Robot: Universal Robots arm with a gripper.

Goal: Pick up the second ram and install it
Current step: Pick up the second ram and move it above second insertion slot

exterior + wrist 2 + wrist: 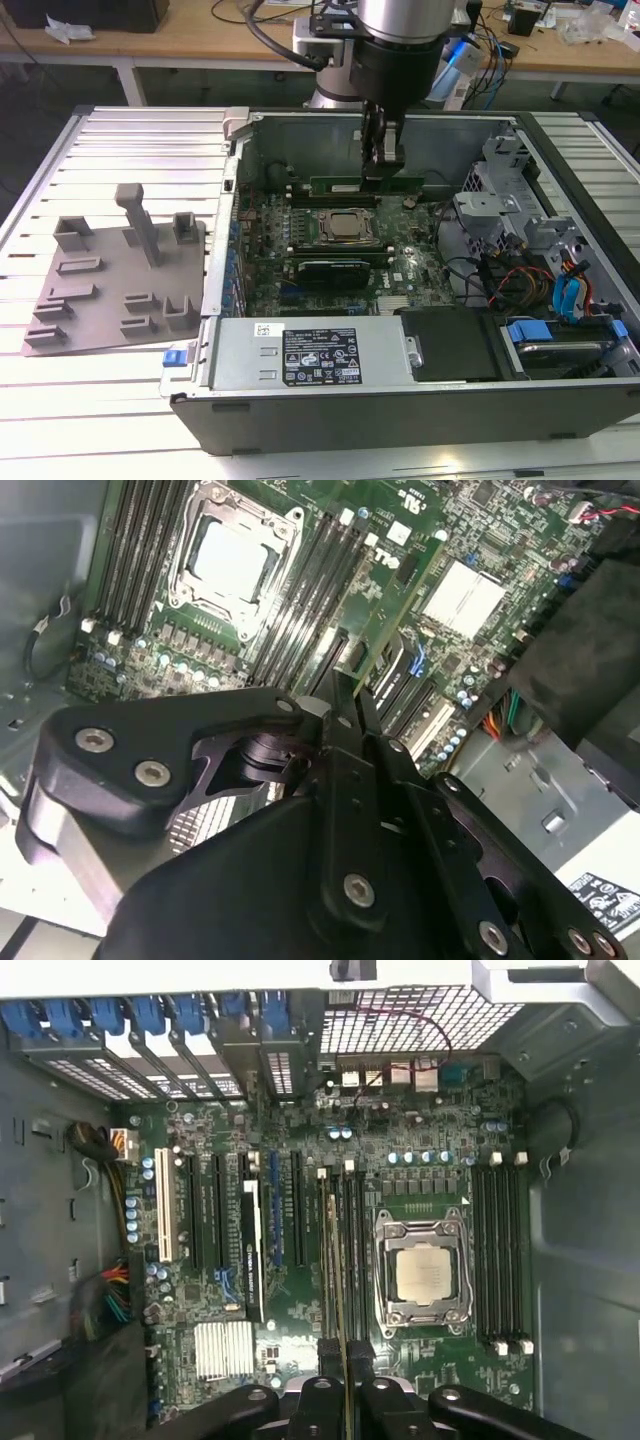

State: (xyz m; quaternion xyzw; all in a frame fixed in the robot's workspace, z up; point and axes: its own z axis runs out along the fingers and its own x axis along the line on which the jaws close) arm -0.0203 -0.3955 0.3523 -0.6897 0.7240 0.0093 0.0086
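Note:
The second ram [340, 186] is a thin green stick, and my gripper [383, 160] is shut on it near its middle. It hangs level inside the open computer case, above the motherboard near the CPU socket [345, 227]. In the first wrist view the ram [338, 1260] shows edge-on, running out from the gripper [345, 1355] over the long black memory slots [352, 1250] beside the socket [420, 1272]. In the second wrist view the stick's green edge [400, 610] slants away from the gripper [345, 695] above the board. It is not seated in a slot.
A black expansion card [330, 272] stands on the near side of the socket. The power supply [310, 355] fills the case's near edge and a drive cage with cables [520, 230] the exterior view's right. A grey parts fixture [120, 280] lies outside on the exterior view's left.

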